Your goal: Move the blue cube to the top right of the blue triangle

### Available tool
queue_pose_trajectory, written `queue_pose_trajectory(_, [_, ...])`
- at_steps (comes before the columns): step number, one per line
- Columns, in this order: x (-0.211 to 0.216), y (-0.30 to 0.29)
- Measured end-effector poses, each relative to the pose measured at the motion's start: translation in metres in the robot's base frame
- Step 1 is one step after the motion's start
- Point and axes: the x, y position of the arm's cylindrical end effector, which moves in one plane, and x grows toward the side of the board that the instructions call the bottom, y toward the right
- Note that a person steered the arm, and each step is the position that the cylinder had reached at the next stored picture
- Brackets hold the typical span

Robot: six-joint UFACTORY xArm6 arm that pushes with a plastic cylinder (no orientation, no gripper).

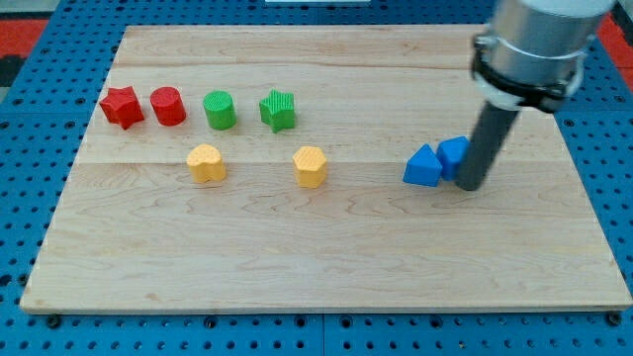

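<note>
Your tip (469, 186) rests on the surface (326, 257), touching the blue cube (454, 154) on its right side. The cube sits against the blue triangle (422, 167), on its right and slightly farther back. The end effector is a plain rod, with nothing to open or close.

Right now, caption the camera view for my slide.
My tip at the blue cube, which touches the blue triangle on the board's right.

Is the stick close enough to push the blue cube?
Probably yes. My tip sits right against the blue cube on the view's right, nothing between them; the blue triangle touches the cube's other side.
</note>
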Motion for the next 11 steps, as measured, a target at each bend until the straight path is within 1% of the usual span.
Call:
queue_pose_trajectory(1, [0.015, -0.011])
queue_pose_trajectory(2, [0.022, -0.015])
queue_pose_trajectory(3, [0.032, -0.032])
queue_pose_trajectory(4, [0.001, -0.027])
queue_pose_trajectory(5, [-0.022, -0.001])
queue_pose_trajectory(6, [-0.025, 0.017])
queue_pose_trajectory(7, [-0.018, 0.040])
queue_pose_trajectory(8, [-0.067, 0.047])
queue_pose_trajectory(9, [-0.100, 0.047])
queue_pose_trajectory(10, [0.001, 0.053])
queue_pose_trajectory(11, [0.031, 0.015])
